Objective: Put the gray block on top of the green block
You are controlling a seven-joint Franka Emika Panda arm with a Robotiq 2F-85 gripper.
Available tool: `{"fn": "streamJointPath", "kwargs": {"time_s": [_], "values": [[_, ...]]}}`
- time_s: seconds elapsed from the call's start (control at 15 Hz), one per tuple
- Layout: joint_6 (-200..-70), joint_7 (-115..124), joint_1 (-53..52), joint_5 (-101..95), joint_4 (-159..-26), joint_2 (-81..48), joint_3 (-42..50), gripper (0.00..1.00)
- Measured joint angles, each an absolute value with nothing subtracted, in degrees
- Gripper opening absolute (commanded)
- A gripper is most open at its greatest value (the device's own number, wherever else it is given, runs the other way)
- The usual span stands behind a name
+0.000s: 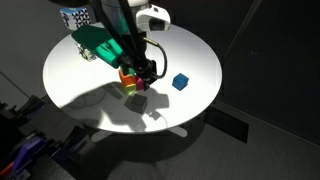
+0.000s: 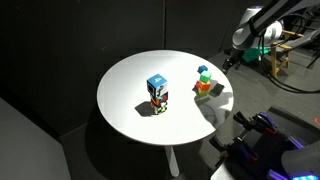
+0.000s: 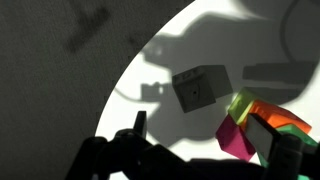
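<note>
The gray block (image 3: 198, 88) sits alone on the white table, a dark dot on one face. It also shows in shadow in an exterior view (image 1: 137, 101). My gripper (image 3: 210, 142) is open and empty, above the table. The gray block lies just beyond its fingertips, untouched. A cluster of lime-yellow (image 3: 240, 104), orange (image 3: 282, 114) and magenta (image 3: 236, 140) cubes lies by the right finger. The green block (image 2: 201, 77) shows in that cluster in an exterior view. In the wrist view it is mostly hidden behind the finger. My gripper (image 1: 147, 71) hangs to the side of the cluster.
A blue cube (image 1: 180, 82) sits apart on the round white table (image 1: 200, 50), toward its edge. A patterned cube with a blue top (image 2: 157, 92) stands near the table's middle. The table edge and dark floor lie close around. Equipment stands beside the table (image 2: 275, 150).
</note>
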State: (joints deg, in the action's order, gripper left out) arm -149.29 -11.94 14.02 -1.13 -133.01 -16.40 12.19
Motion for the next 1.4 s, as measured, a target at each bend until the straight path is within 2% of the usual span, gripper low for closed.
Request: {"fn": "streamJointPath", "kwargs": {"time_s": [0.93,1.4], "values": [[-152.5,-25.9,20.0,-1.0,-128.8,-25.8,7.1,1.0],[-159.4,-25.9,20.0,-1.0,-128.8,-30.3,6.0,1.0]]}}
